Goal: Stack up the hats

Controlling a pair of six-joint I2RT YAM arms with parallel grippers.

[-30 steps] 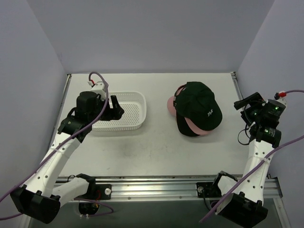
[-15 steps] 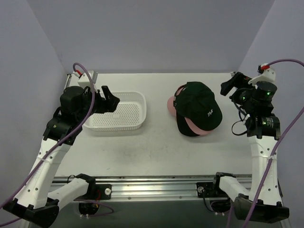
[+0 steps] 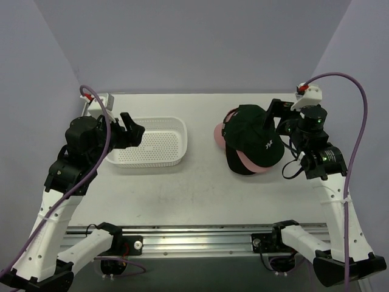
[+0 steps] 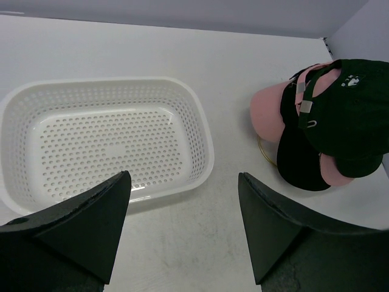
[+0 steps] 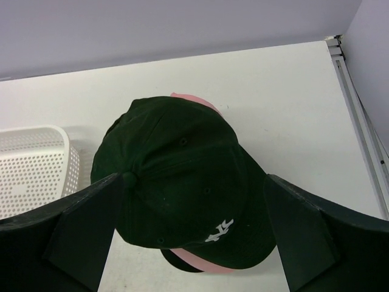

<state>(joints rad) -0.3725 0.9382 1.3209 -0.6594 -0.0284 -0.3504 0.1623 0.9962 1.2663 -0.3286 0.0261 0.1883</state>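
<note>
The hats (image 3: 252, 146) sit in one stack right of the table's middle. A dark cap with a white logo is on top, and pink and dark caps show beneath it. The stack also shows in the left wrist view (image 4: 340, 115) and fills the right wrist view (image 5: 182, 176). My right gripper (image 3: 275, 117) is open and empty. It hovers over the stack's right side, with its jaws well above the top cap (image 5: 193, 179). My left gripper (image 3: 131, 128) is open and empty above the left end of the white basket, far from the hats (image 4: 182, 182).
The white perforated basket (image 3: 182, 134) stands left of the stack, with nothing in it (image 4: 203, 143); its corner shows in the right wrist view (image 5: 36, 131). A thin gold wire (image 4: 265, 153) peeks out under the caps. A metal rail (image 3: 302, 106) runs along the table's right edge.
My right gripper has swung left from the table's right edge to over the hat stack. My left gripper has risen and shifted slightly left above the basket. The hats have not moved.
</note>
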